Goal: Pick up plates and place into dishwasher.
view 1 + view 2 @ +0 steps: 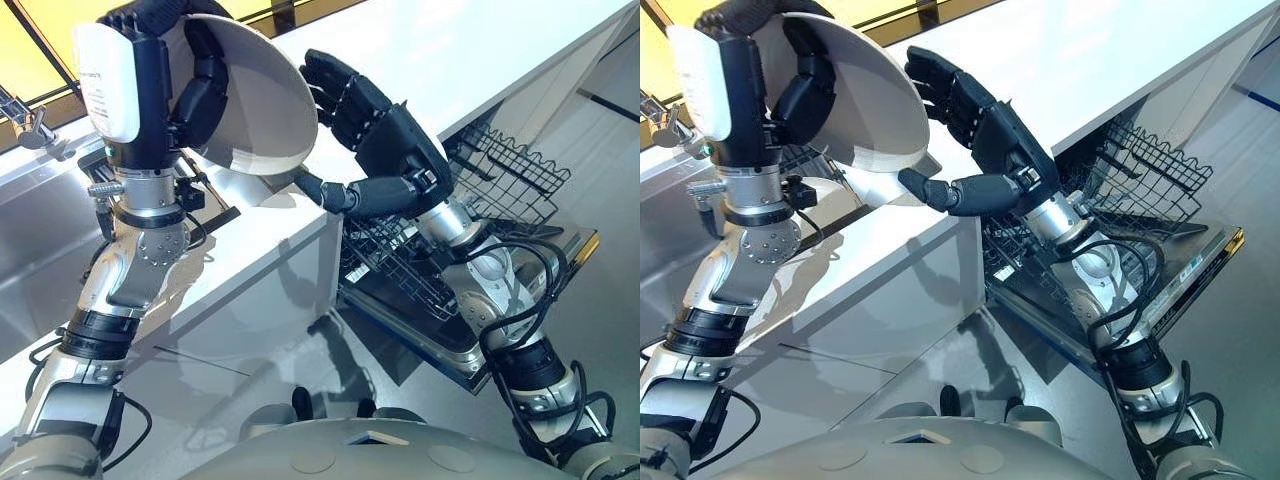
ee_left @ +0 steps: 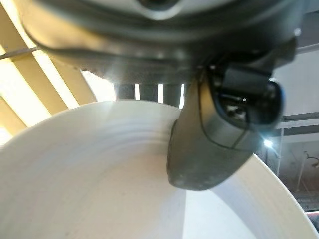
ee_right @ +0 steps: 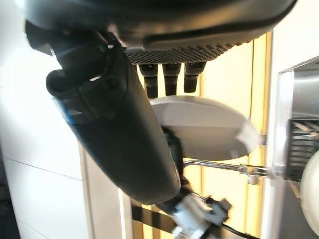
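Note:
My left hand is raised above the counter, shut on a white plate that it holds tilted on edge. Its thumb presses on the plate's inner face. My right hand is open just to the plate's right. Its fingers are spread by the rim and its thumb reaches under the lower edge. In the right wrist view the plate lies past the straight fingers. The dishwasher's wire rack is pulled out below the right arm.
The white counter runs across the back. A steel sink with a faucet is at the left. Another white dish lies in a dark rack under the held plate. The dishwasher door hangs open at the right.

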{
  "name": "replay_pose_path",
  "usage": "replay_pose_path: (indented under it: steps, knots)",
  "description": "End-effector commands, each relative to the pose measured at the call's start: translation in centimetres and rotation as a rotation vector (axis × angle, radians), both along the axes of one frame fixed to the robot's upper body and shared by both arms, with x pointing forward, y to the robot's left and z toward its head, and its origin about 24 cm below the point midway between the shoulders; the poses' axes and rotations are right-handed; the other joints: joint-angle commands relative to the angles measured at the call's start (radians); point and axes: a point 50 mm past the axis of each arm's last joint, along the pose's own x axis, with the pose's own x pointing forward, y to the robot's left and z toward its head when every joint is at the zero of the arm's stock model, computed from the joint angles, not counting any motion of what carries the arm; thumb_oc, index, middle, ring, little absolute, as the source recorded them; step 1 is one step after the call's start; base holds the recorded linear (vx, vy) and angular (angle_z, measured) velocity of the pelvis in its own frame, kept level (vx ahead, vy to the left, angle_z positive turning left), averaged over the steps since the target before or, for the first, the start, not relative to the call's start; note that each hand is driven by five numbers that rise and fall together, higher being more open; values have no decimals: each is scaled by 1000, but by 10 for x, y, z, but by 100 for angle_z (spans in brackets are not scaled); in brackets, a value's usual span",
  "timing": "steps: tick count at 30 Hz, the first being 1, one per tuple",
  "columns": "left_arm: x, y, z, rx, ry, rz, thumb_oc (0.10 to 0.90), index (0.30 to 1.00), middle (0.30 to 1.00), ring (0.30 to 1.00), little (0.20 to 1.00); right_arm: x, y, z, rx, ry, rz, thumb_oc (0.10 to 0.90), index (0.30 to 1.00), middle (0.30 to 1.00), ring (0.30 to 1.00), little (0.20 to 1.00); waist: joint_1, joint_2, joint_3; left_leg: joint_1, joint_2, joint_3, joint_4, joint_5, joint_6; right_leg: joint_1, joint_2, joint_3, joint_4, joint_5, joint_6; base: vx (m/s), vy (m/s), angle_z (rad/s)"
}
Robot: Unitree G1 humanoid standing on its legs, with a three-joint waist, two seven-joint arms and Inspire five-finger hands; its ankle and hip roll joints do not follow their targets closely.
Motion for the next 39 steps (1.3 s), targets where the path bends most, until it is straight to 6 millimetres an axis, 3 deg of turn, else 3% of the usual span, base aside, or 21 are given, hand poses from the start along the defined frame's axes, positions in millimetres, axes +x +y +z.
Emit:
replay_pose_path:
  steps: [1,8,9,10,12,19,29,30,31,32,39]
  knots:
    - [4,-19,32,-68,-155,-133,100,300,300,300,200,-5,7,44,193,-204,6,800,900,900,900,900,-8,-2,-78,35,-17,0,9,-124,-19,-57,22,-21,98,-77,45,0,0,0]
    - [-11,-43,6,-113,-91,-268,100,300,300,300,200,-3,2,27,271,-101,-96,800,900,900,900,900,-1,-7,-67,41,-15,5,13,-128,-17,-49,21,-28,90,-72,46,2,-3,0]
    - [-13,-44,3,-124,-86,-278,100,300,300,300,200,-3,1,25,273,-91,-110,701,815,815,815,801,0,-8,-66,42,-15,6,13,-129,-18,-48,21,-30,87,-72,47,0,0,0]
    - [-15,-44,1,-139,-83,-291,100,300,300,300,200,-3,0,22,270,-82,-123,325,493,493,493,425,1,-9,-65,42,-15,7,13,-129,-18,-47,20,-31,86,-71,48,0,0,0]
    - [-20,-44,-1,-157,-90,-314,100,300,300,300,200,-2,-4,17,259,-68,-168,100,300,300,300,200,2,-10,-64,42,-15,7,12,-129,-18,-46,22,-32,83,-70,46,0,0,0]
    - [-37,-48,10,-130,-290,-318,100,300,300,300,200,4,-21,6,144,-111,-424,100,300,300,300,200,-3,-10,-60,41,-13,-7,5,-127,-18,-49,29,-25,90,-76,43,0,0,0]
    - [-46,-38,34,-74,-484,-231,100,300,300,300,200,12,-41,-12,81,-6,-550,100,300,300,300,200,-13,-7,-62,37,-16,-40,1,-125,-19,-53,33,-17,112,-93,40,6,7,4]
    - [-47,-36,35,-73,-482,-233,193,380,380,380,293,12,-43,-14,77,-1,-560,100,300,300,300,200,-13,-6,-62,36,-16,-42,1,-125,-20,-53,33,-17,113,-94,40,3,4,8]
    - [-46,-35,37,-77,-468,-234,407,564,564,564,507,12,-45,-15,73,4,-572,100,300,300,300,200,-13,-6,-63,35,-16,-44,1,-125,-20,-53,32,-18,113,-95,40,-1,5,10]
    - [-45,-33,37,-90,-441,-240,800,900,900,900,900,12,-46,-15,73,5,-581,100,300,300,300,200,-12,-5,-63,34,-16,-45,1,-124,-21,-53,32,-19,113,-95,40,-4,7,12]
    - [-39,-31,21,-275,-19,-581,800,900,900,900,900,9,-62,-14,88,-41,-694,100,300,300,300,200,2,1,-54,34,-13,-49,1,-120,-22,-48,31,-27,108,-92,44,-6,3,11]
